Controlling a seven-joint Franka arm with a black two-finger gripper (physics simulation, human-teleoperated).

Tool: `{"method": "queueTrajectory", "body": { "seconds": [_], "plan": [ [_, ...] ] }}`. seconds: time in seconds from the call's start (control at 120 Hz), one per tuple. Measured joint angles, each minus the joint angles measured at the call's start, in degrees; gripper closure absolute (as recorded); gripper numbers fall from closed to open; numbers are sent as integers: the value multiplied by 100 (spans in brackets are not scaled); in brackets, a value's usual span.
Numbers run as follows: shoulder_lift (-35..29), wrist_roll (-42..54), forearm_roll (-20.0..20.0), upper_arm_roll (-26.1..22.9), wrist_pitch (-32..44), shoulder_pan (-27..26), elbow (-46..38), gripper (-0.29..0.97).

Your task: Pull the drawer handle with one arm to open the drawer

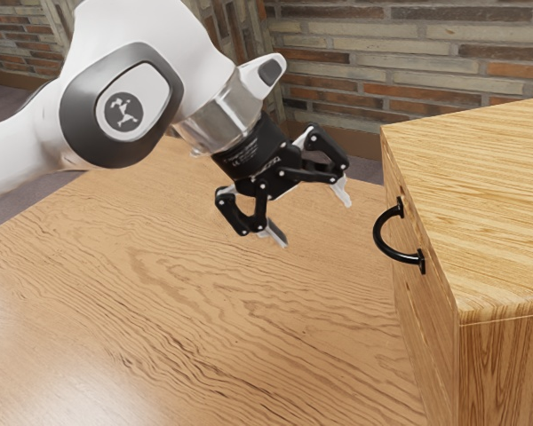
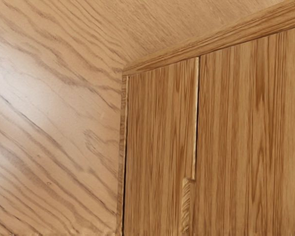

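Above the light wooden counter (image 1: 160, 311), the black two-finger tool (image 1: 310, 217) stands open, near the black curved drawer handle (image 1: 377, 234) without touching it.

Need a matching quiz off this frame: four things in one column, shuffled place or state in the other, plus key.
Things
1. black two-finger claw
2. black curved drawer handle
3. light wooden cabinet
4. brick wall

Places or states
A. in the background, behind the wooden table
B. fixed to the cabinet's front face
C. open, in the air above the table, apart from the handle
D. at the exterior view's right

Pairs: 1-C, 2-B, 3-D, 4-A
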Motion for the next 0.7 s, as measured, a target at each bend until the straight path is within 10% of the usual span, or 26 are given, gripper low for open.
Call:
{"method": "queueTrajectory", "body": {
  "seconds": [0.7],
  "plan": [
    [16,-110,-268,18,626,-381,-319,0]
  ]
}}
